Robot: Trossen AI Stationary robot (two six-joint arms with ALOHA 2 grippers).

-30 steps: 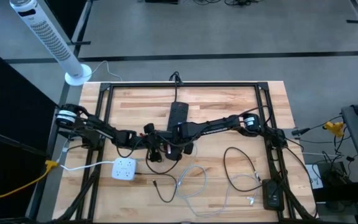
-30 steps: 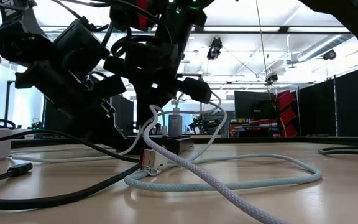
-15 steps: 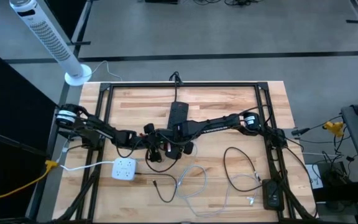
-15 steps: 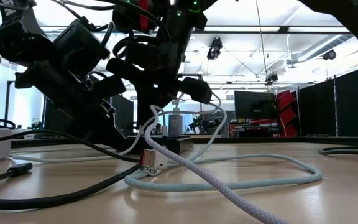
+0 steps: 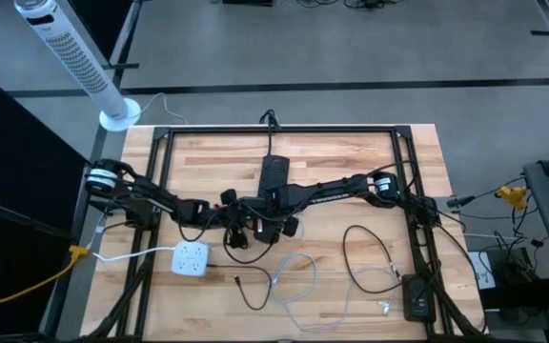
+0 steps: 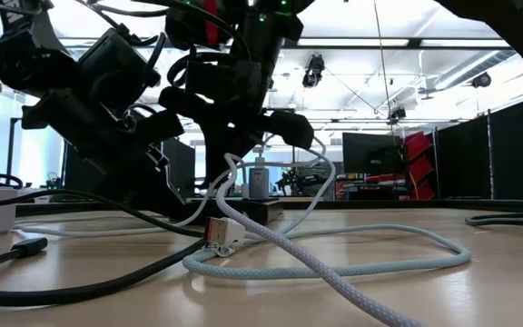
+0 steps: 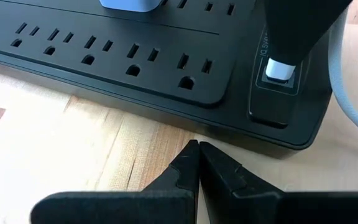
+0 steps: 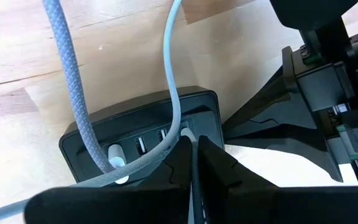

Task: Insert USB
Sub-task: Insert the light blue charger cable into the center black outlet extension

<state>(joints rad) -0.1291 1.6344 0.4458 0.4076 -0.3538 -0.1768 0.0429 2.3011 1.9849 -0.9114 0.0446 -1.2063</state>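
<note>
A black power strip (image 5: 273, 177) lies flat on the wooden table, mid-table. Its near end carries a USB panel (image 7: 277, 93). A white USB plug (image 7: 278, 70) stands at one port there, and its thin white cable (image 8: 171, 56) runs off over the table. My right gripper (image 8: 193, 147) hangs over that end (image 5: 276, 219), shut just by the plug. My left gripper (image 7: 198, 147) is shut, low on the table beside the strip's long side (image 5: 243, 232). A grey braided cable (image 8: 73, 81) sits in another port of the same panel. My right gripper is shut right by the white USB plug's back end (image 8: 187, 132), where the thin cable leaves it, with nothing between its two fingers. The fingers come from above, pointing down. The plug stands upright with its tip at the strip's port. My left gripper's shut tips (image 7: 191, 149) stand at the strip's side edge (image 7: 194, 132); I cannot tell if they touch.
A white outlet cube (image 5: 191, 258) lies near the left arm. Pale cables (image 5: 298, 281) and a black cable loop (image 5: 365, 257) sprawl over the near half. A black box (image 5: 416, 297) sits at the near right. A pale adapter (image 7: 129, 5) is plugged into the strip.
My right gripper has shifted slightly sideways over the power strip's USB end, staying shut. The pale cables hanging below it have swayed a little with it. The left arm has kept still.
</note>
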